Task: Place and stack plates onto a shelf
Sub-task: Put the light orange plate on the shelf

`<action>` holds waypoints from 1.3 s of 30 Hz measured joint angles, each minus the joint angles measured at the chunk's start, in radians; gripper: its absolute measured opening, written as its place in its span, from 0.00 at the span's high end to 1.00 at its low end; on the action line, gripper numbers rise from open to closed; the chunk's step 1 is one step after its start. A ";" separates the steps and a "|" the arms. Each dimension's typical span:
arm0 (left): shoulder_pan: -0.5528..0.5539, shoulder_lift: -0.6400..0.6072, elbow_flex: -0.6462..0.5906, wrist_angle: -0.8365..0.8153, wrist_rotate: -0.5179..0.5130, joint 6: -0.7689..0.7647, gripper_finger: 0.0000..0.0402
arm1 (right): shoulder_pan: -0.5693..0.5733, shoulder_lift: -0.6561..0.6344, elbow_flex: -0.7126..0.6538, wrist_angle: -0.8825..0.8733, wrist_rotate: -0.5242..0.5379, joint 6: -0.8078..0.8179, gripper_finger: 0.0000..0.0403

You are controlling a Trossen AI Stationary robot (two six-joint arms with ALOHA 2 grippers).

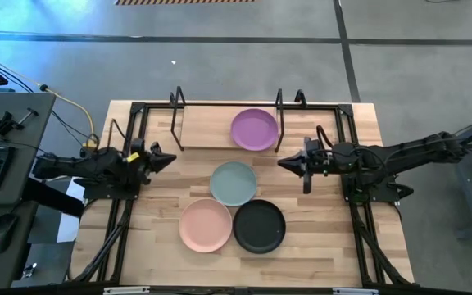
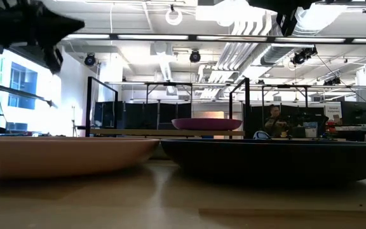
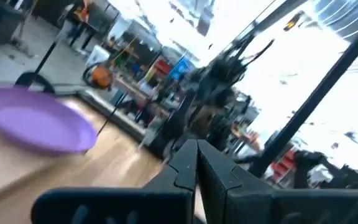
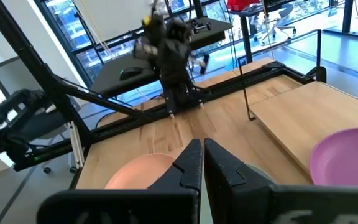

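item: purple plate (image 1: 254, 129) already set on the shelf (image 1: 207, 129); blue-green plate (image 1: 233, 183), pink plate (image 1: 206, 225) and black plate (image 1: 260, 226) left on the bench (image 1: 154, 229). left gripper (image 1: 169, 159) and right gripper (image 1: 284, 162): jaws closed, nothing held (both hovering). the blue-green rim is best gripped squarely.

Both arms reach inward from the frame's left and right edges at mid-height, the left gripper (image 1: 168, 157) and right gripper (image 1: 283, 162) pinched closed, tips pointing toward each other.

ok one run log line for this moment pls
shelf: purple plate on it | table: blue-green plate, pink plate, black plate | left gripper shut, empty | right gripper shut, empty
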 joint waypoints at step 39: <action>-0.394 1.189 0.470 -0.599 0.057 -0.883 0.71 | -0.001 -0.193 0.000 -0.420 0.143 0.002 1.00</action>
